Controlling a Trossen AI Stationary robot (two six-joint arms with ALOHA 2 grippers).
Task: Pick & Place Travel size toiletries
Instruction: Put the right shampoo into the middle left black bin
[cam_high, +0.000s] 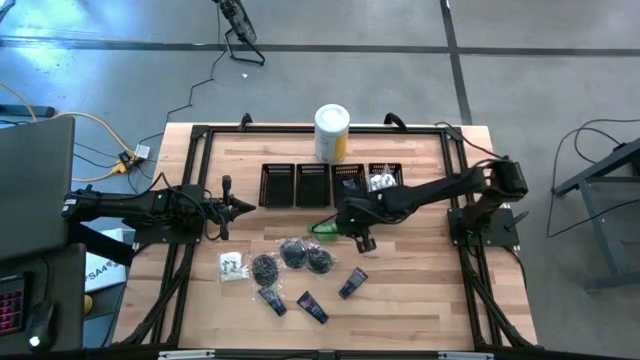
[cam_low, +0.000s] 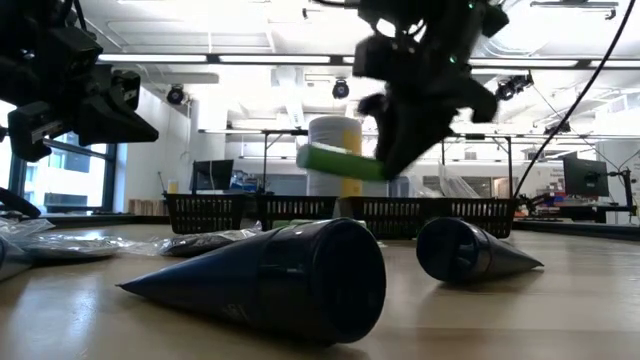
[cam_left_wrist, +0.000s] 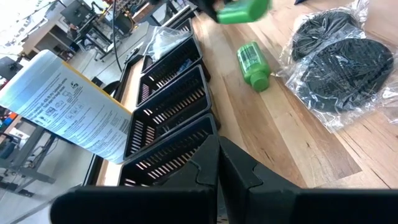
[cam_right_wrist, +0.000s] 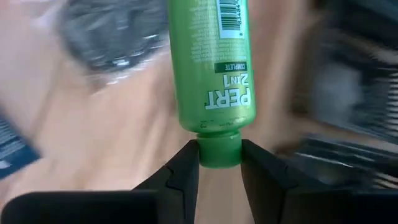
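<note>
My right gripper (cam_right_wrist: 219, 149) hangs over the table's middle, shut on a bright green bottle (cam_right_wrist: 211, 68), which floats above the table in the low view (cam_low: 340, 162). A second green bottle (cam_left_wrist: 254, 65) lies on its side beside black bagged bundles (cam_left_wrist: 339, 62). Dark blue tubes (cam_high: 312, 307) (cam_high: 352, 283), a clear sachet (cam_high: 233, 265) and the bundles (cam_high: 293, 254) lie flat near the table's front. My left gripper (cam_left_wrist: 217, 158) waits shut at the table's left (cam_high: 240, 208). My right gripper pinches the green bottle by its cap (cam_right_wrist: 219, 158), one finger (cam_right_wrist: 183, 171) on each side. The fingers slant down from the table's right, and the bottle's body sticks out past the fingertips in line with them. It is lifted clear of the table, lying nearly level.
Four black mesh bins (cam_high: 313, 185) stand in a row behind the items; the rightmost (cam_high: 383, 180) holds white sachets. A big white-and-yellow canister (cam_high: 332, 132) stands behind them. Bare wood lies on the table's right (cam_high: 420, 280) and near left (cam_high: 200, 300).
</note>
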